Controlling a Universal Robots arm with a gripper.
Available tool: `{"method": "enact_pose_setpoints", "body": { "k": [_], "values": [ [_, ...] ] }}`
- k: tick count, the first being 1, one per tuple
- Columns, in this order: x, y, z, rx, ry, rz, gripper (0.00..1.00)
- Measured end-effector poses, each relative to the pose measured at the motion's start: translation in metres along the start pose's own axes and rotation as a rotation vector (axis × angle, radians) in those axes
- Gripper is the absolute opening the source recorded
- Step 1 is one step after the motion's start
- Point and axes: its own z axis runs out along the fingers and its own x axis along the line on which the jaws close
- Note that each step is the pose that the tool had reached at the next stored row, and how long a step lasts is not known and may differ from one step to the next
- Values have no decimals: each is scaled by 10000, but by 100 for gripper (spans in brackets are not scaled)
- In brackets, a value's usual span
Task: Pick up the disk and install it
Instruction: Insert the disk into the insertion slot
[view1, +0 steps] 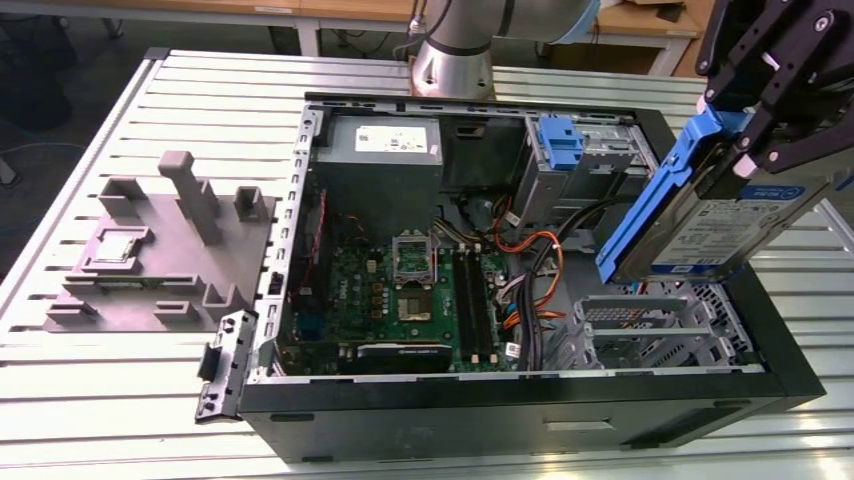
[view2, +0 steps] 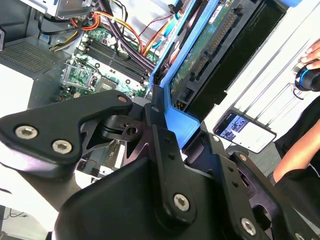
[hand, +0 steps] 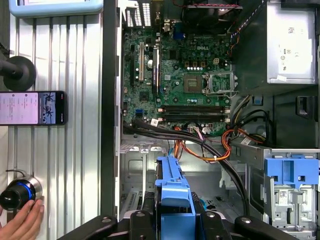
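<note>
As needed for lowering from above, holds the flat silver-grey disk with blue plastic frame (view1: 714, 225) clamped tight at its upper end in the black gripper (view1: 777, 128). Suspends it in the air over the grey metal drive cage (view1: 654, 320) of the open black computer case (view1: 534, 405), apparently clear of the orange cables (view1: 554, 250). Hangs steeply tilted, long axis nearly upright, lower end towards the cage, label side visible in the exterior view.
</note>
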Motion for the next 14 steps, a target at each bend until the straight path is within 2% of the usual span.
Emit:
{"method": "enact_pose_setpoints", "body": {
  "k": [1, 2, 3, 5, 14],
  "values": [
    [0, 0, 0, 0, 0, 0, 37],
    [61, -1, -1, 0, 0, 0, 37],
    [62, -1, -1, 0, 0, 0, 37],
    [113, -1, -2, 0, 0, 0, 37],
    [115, -2, -1, 0, 0, 0, 37]
  ]
}}
